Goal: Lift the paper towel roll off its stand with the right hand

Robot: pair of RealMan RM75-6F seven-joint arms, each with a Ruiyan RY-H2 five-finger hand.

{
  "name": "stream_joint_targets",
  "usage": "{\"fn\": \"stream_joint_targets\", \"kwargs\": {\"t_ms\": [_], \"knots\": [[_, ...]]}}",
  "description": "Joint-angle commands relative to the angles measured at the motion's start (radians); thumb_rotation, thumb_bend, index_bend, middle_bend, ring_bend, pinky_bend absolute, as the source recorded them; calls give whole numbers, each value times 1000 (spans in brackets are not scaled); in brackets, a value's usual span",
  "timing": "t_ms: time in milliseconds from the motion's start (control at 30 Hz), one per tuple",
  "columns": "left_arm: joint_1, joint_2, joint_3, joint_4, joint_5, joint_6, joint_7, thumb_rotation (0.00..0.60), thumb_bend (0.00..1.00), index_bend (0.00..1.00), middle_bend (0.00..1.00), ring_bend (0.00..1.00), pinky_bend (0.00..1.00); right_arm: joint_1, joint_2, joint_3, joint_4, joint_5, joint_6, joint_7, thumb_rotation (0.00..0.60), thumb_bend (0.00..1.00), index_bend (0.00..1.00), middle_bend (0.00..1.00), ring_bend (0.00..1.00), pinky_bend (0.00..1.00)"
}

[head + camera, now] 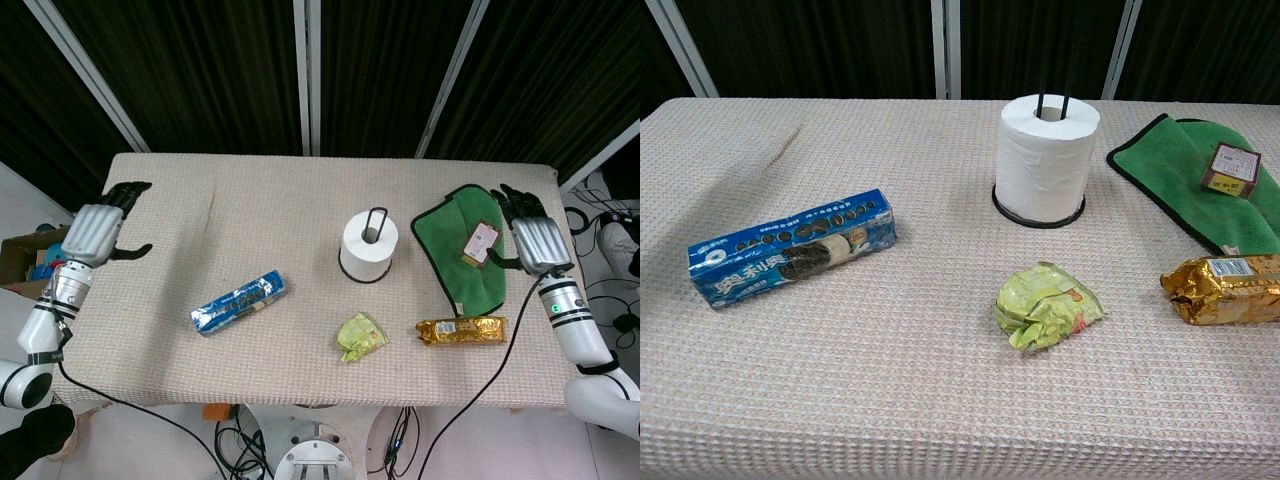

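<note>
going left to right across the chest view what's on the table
blue cookie pack → green snack bag → paper towel roll on its stand → green cloth → small box; the gold packet overlaps those last two, so it is left out.

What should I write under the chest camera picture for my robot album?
Paper towel roll upright on its stand, with blue cookie pack, green snack bag and green cloth around it.

Head view: high, looking down, whole table (300, 370), both hands at its ends. Chest view: low, close, facing forward; shares the tabletop between them.
</note>
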Motion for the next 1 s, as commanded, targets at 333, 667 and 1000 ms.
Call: {"fn": "stream_joint_targets", "kwargs": {"t_ms": [333, 667, 1000], "knots": [[1, 9, 8, -15, 1, 16, -7, 597, 85, 92, 112, 100, 262, 13, 7, -23, -15, -6, -19, 33, 600, 193, 0, 0, 0, 0], [10, 11, 21, -26, 16, 46, -1, 580, 88, 98, 112, 100, 262, 22, -41, 3, -87, 45, -118, 378, 600, 109, 0, 0, 0, 0], [32, 27, 41, -22, 32, 77, -7, 542, 91, 98, 112, 100, 260, 72, -244, 23, 8, 61, -151, 527, 600, 79, 0, 0, 0, 0]]}}
